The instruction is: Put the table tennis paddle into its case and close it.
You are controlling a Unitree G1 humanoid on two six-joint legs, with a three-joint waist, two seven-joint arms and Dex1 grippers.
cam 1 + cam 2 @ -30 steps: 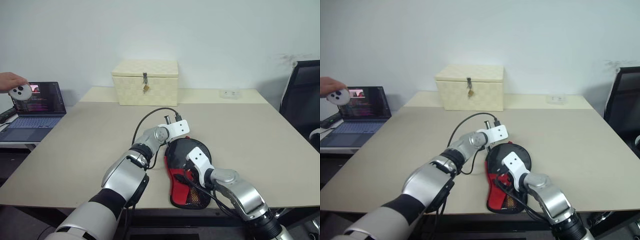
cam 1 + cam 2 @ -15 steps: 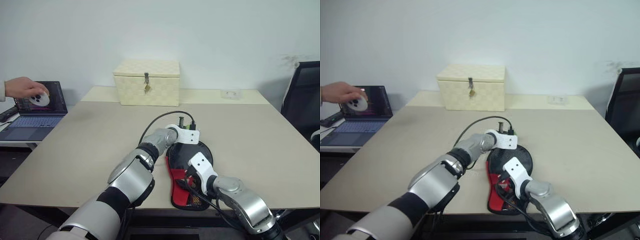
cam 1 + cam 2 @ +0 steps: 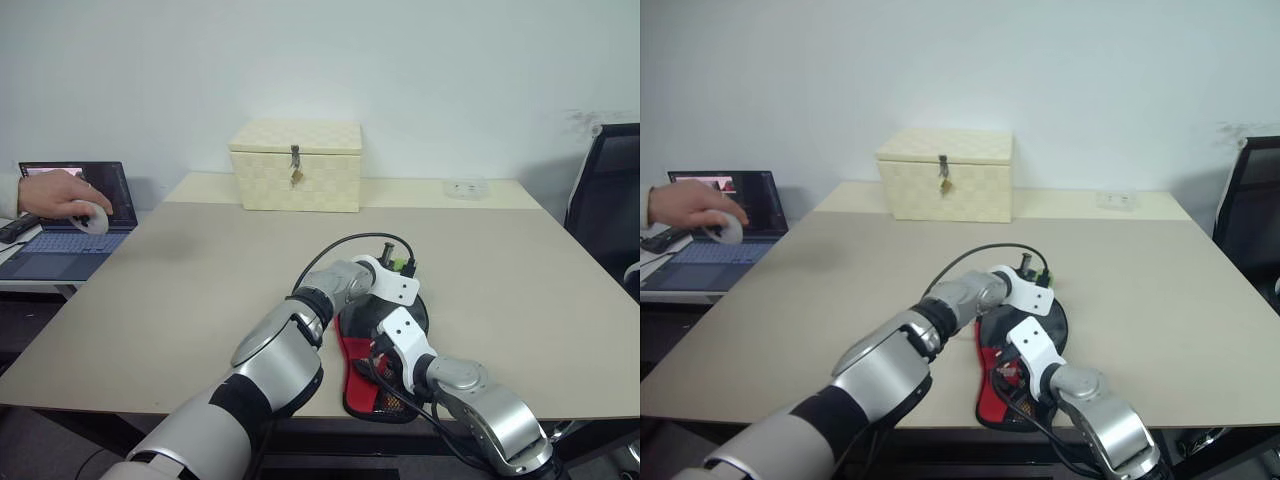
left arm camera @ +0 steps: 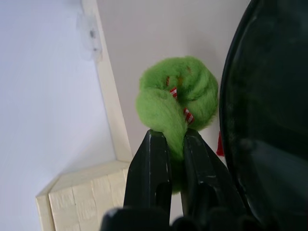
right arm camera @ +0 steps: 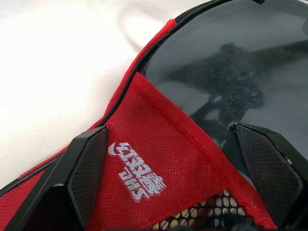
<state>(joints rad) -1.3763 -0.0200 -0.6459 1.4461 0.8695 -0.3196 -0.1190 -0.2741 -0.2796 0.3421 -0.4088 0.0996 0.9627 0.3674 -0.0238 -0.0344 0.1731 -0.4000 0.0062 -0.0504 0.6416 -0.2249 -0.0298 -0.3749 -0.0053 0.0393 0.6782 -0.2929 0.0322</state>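
At the far left a person's hand (image 3: 62,195) has come down onto the laptop (image 3: 70,222). The left gripper (image 4: 174,144), pinched shut on a green fuzzy pull (image 4: 179,98), has swung rightward round the case (image 3: 372,365), so the closing looks under way. The paddle (image 5: 231,82) lies inside, the case's glossy dark cover over it. The right gripper (image 5: 178,168) hovers wide open over the red panel, empty. The handle is hidden.

Left gripper (image 4: 176,144) jaws clamped; right gripper (image 5: 185,168) jaws spread wide.
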